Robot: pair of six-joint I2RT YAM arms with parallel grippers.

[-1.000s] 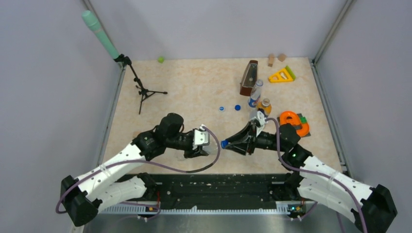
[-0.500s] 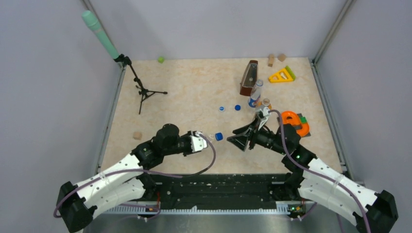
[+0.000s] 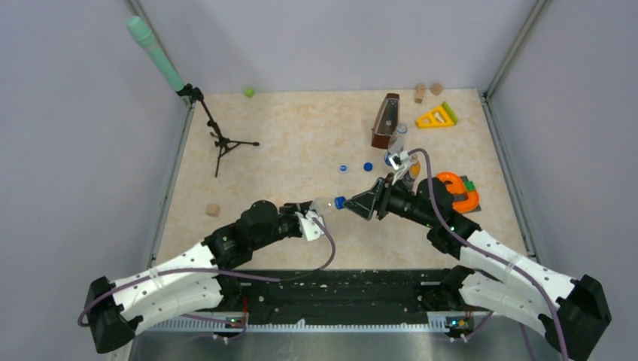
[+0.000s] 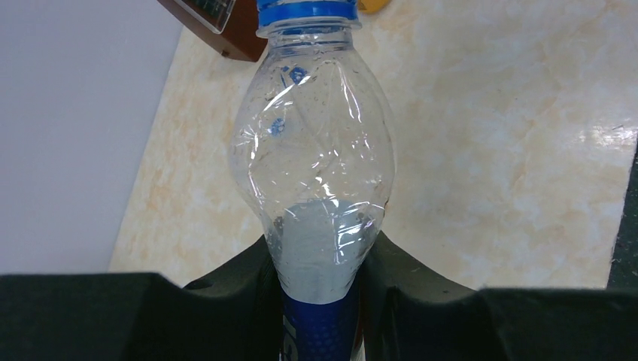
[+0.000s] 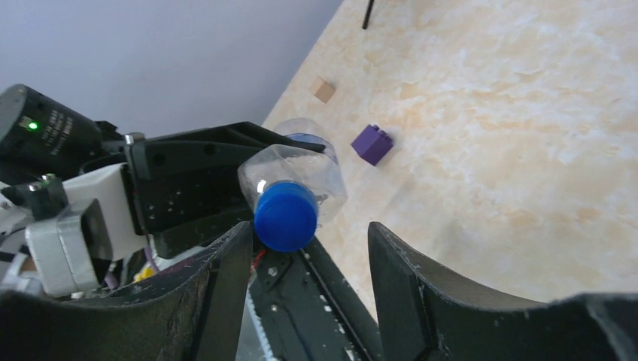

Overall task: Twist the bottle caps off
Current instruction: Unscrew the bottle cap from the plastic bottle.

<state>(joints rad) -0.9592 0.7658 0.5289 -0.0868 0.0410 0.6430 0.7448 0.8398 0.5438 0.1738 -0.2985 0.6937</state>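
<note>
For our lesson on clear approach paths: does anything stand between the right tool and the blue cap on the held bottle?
Nothing visible does. The blue cap sits in open air just ahead of the right tool, whose jaws stand open.

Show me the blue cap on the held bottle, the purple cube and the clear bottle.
blue cap [image 5: 286, 216], right wrist view, its flat top face.
purple cube [image 5: 372, 144], right wrist view, its upper face.
clear bottle [image 4: 316, 173], left wrist view, middle of its body.
</note>
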